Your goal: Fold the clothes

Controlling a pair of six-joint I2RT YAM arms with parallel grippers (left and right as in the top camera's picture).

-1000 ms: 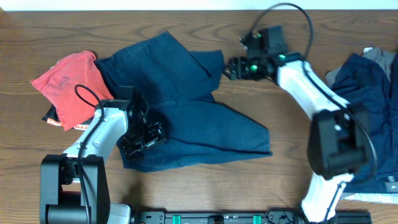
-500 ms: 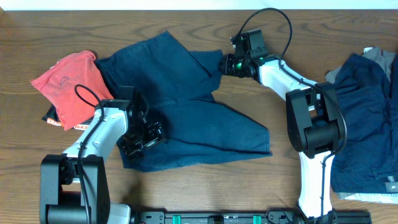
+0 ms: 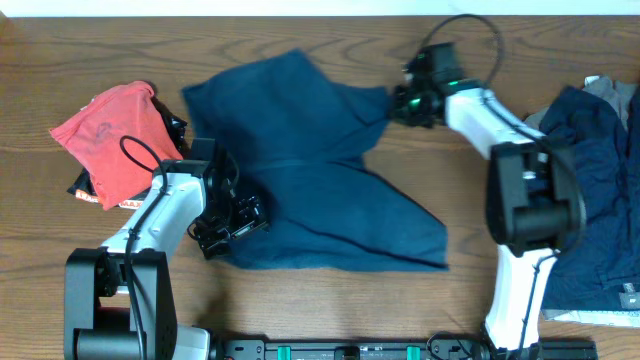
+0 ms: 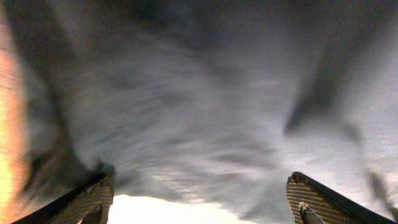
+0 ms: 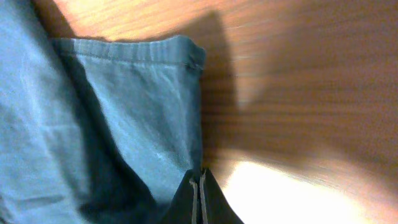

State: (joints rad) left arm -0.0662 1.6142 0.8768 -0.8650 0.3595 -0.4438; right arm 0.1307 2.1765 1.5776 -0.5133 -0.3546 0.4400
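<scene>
On the table point(image 3: 330, 305), my right gripper point(image 5: 200, 186) pinched on a hem of the shorts point(image 3: 310, 175), my left gripper point(image 4: 199, 190) spread wide over them.

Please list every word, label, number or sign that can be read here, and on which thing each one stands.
None can be read.
red garment: a faint round mark, too small to read.
dark item beneath it: pale print, too blurred.
white tag by the navy pile at the right: too small.
spread navy garment: no print shows.
</scene>
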